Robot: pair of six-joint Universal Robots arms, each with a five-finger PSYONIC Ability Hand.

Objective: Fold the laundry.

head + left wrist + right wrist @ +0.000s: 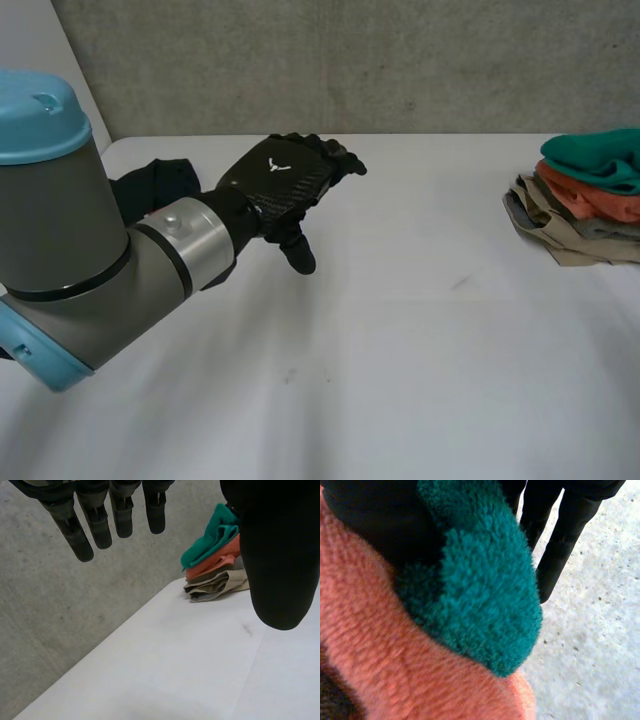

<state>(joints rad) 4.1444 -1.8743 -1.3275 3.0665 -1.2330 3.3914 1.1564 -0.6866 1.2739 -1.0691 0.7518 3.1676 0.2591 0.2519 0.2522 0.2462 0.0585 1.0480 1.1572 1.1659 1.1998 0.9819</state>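
White surface (420, 330) meeting grey concrete wall (350, 60); we are seeing folded laundry pile (585, 205) sitting at far right edge. Left hand (280, 180) hovering above surface, fingers straight, thumb apart, holding nothing; left arm (90, 260) reaching inward. Right hand (365, 515) lying against teal fleece (485, 595) topping coral fleece (395, 660); we are failing to tell whether it is gripping.

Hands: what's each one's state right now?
Left hand: open, holding nothing, over the table.
Right hand: against the green cloth; whether it grips cannot be told.
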